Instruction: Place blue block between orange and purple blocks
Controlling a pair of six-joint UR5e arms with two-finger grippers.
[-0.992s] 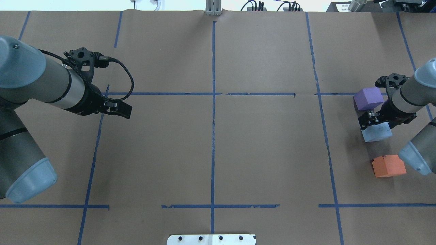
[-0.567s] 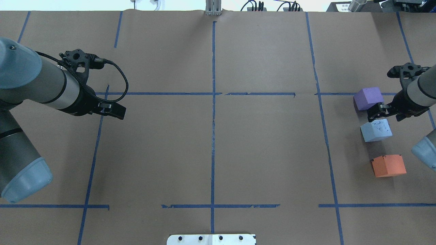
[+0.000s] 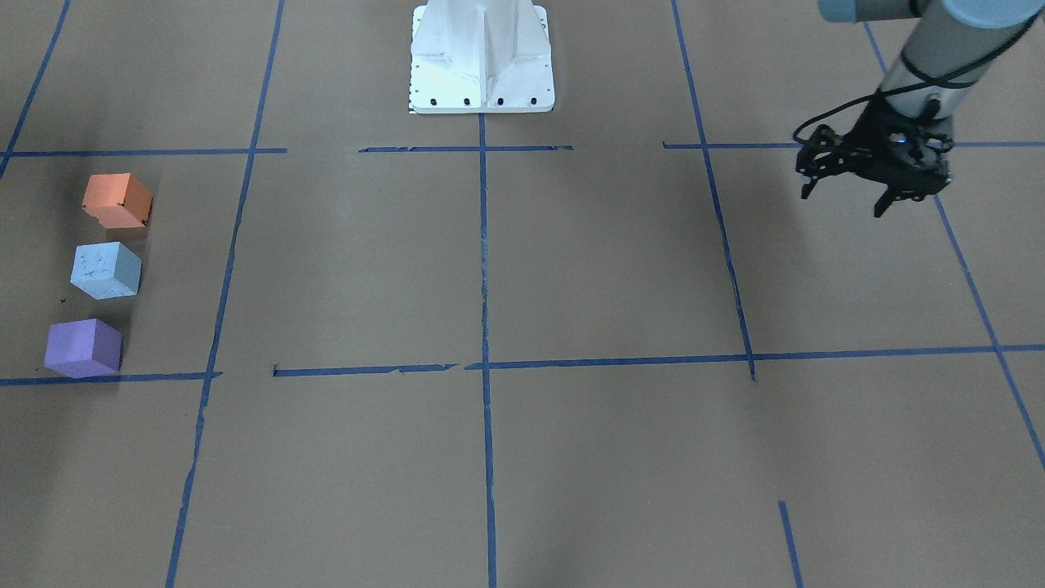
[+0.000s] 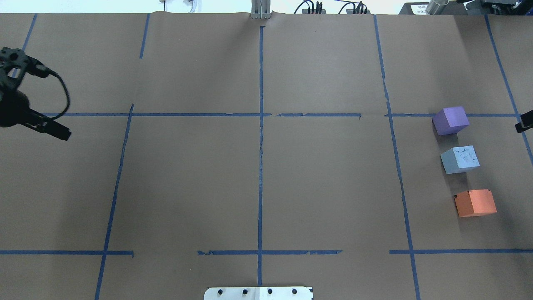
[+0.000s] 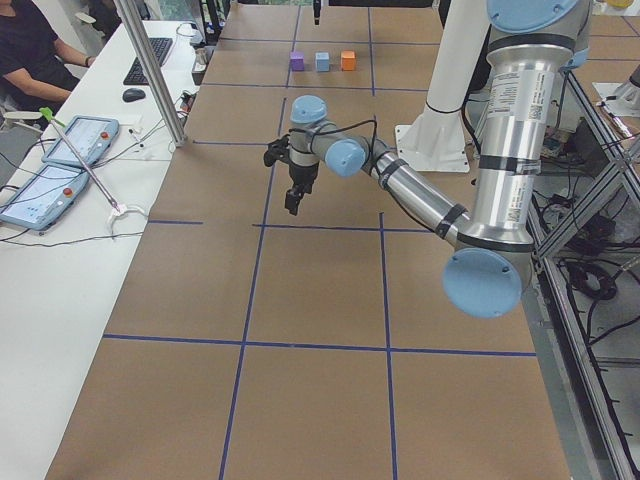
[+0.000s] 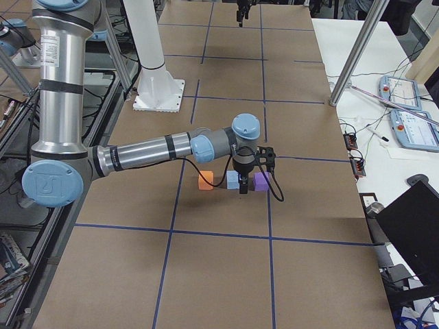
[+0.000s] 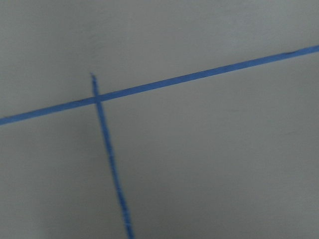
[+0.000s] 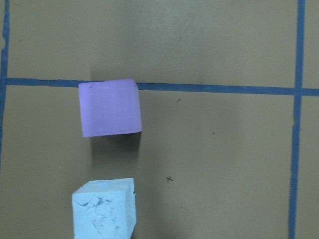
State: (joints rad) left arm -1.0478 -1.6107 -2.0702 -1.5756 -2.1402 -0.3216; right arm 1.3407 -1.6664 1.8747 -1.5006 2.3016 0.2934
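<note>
The blue block (image 4: 460, 159) sits on the table between the purple block (image 4: 451, 120) and the orange block (image 4: 475, 203), in a row with small gaps. The front view shows them too: blue block (image 3: 106, 270), purple block (image 3: 82, 348), orange block (image 3: 117, 200). The right wrist view looks down on the purple block (image 8: 109, 107) and blue block (image 8: 103, 208). My right gripper (image 4: 524, 123) shows only as a dark tip at the right edge, clear of the blocks and empty. My left gripper (image 3: 845, 202) hangs open and empty far from the blocks.
Blue tape lines (image 4: 260, 137) grid the brown paper table. The white robot base plate (image 3: 482, 82) stands at the near middle edge. A side table with tablets (image 5: 70, 150) and a metal post (image 5: 150, 70) lie beyond the far edge.
My right gripper has let go of the blue block and pulled away to the right edge. My left arm has drawn back to the left. The blocks have not moved.
</note>
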